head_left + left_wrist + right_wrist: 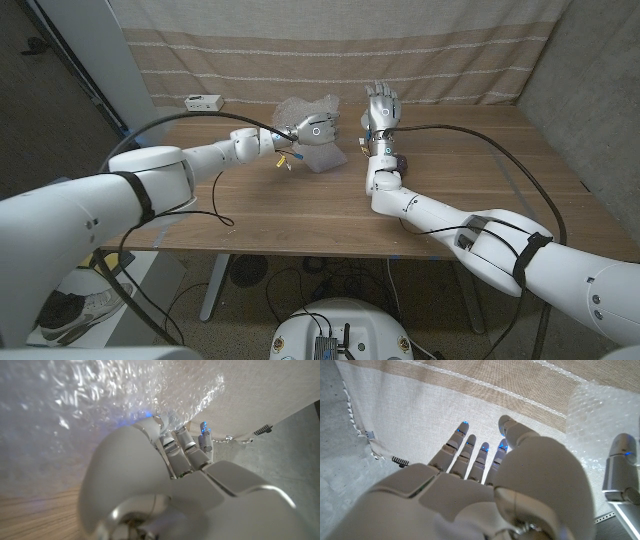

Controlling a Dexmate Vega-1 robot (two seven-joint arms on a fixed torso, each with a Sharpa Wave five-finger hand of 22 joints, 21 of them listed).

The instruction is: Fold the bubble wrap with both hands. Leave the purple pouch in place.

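The clear bubble wrap (pixel 303 108) is bunched up and raised off the wooden table (pixel 250 210) at the back middle. My left hand (pixel 318 130) grips it from the left, fingers curled into the sheet (pixel 90 405). My right hand (pixel 381 106) stands upright just right of the wrap, fingers spread and pointing up, holding nothing. In the right wrist view the same hand (pixel 485 475) faces the curtain with the wrap (pixel 600 415) beside it. A small dark purple pouch (pixel 403 161) peeks out behind my right wrist.
A small white box (pixel 203 102) sits at the table's back left edge. A striped beige curtain (pixel 330 45) hangs close behind the table. Bare wood stretches across the front half of the table.
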